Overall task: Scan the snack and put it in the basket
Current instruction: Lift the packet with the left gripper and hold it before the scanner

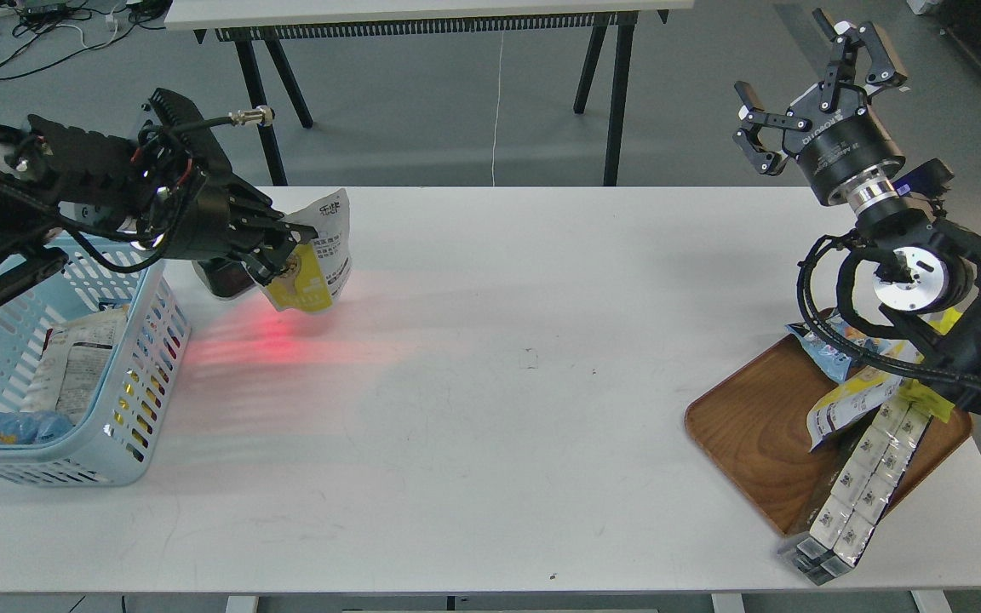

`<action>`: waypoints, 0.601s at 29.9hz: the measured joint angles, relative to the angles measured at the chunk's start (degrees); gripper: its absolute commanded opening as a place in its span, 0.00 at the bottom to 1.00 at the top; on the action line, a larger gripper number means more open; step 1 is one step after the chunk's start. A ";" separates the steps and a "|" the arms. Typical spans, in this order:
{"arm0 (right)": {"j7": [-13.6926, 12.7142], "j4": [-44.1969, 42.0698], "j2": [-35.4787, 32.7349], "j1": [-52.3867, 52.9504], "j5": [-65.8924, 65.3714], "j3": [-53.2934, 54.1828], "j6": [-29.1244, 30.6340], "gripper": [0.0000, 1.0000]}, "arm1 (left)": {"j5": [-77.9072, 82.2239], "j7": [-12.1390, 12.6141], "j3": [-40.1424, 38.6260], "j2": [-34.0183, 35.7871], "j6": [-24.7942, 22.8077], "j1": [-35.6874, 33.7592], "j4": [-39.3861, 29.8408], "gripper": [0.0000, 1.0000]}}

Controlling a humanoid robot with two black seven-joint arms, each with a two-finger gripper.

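Observation:
My left gripper is shut on the snack, a yellow-and-white foil pouch with its white printed back facing me. It hangs tilted just above the white table, at the back left. A red scanner glow lies on the table below it. The light blue basket stands at the left edge, below my left arm, with several packets inside. My right gripper is open and empty, raised high at the back right, beyond the table's back edge.
A brown wooden tray sits at the right front with several snack packets and a long strip of white boxes overhanging its edge. A dark scanner sits behind the pouch. A second table's legs stand beyond.

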 measured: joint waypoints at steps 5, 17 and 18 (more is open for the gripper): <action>0.00 -0.03 -0.11 0.00 0.00 0.01 0.00 0.99 | 0.00 0.00 -0.12 -0.04 0.00 -0.21 -0.11 0.00; 0.00 -0.11 -0.14 -0.05 0.00 0.01 0.00 0.99 | 0.00 0.00 -0.74 0.68 -0.17 -0.97 -3.25 0.00; 0.00 -0.11 -0.14 -0.09 0.00 0.01 0.00 0.99 | 0.00 0.00 -0.81 0.91 -0.12 -1.00 -3.80 0.00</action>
